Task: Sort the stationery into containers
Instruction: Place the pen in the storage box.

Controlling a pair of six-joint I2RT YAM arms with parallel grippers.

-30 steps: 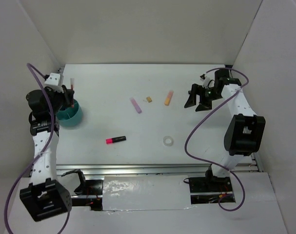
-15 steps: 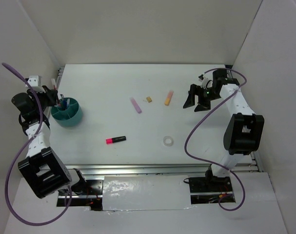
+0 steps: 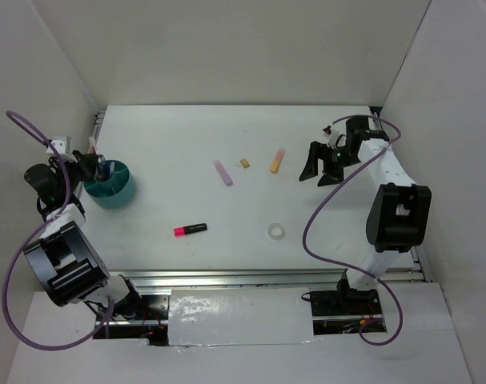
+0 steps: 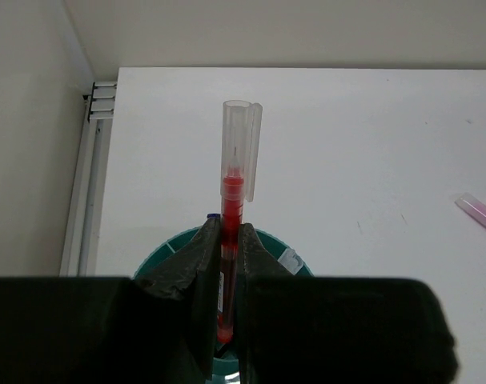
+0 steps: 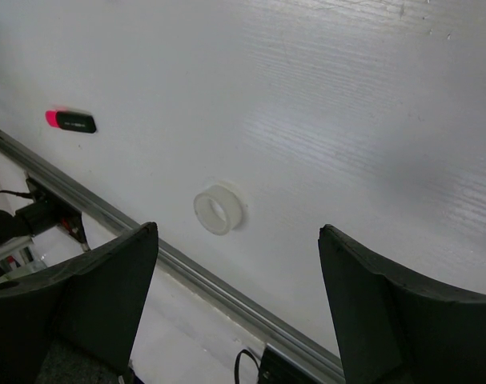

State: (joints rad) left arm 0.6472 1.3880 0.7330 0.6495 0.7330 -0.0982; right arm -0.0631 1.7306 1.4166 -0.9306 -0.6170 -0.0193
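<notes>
**A:** Gripping anything, is the left gripper?

**B:** Yes. Its jaws are clamped on a red pen. The clear cap points to the top of the wrist frame, and the lower end is over the opening of the teal cup.

**A:** And where does that cup sit?

**B:** At the left of the overhead frame, near the edge of the table.

**A:** The right gripper?

**B:** Upper right, fingers spread wide, holding nothing. Left of it on the table lie an orange marker, a tan eraser and a pink marker. At lower centre are a pink-and-black marker and a clear tape ring.
</notes>
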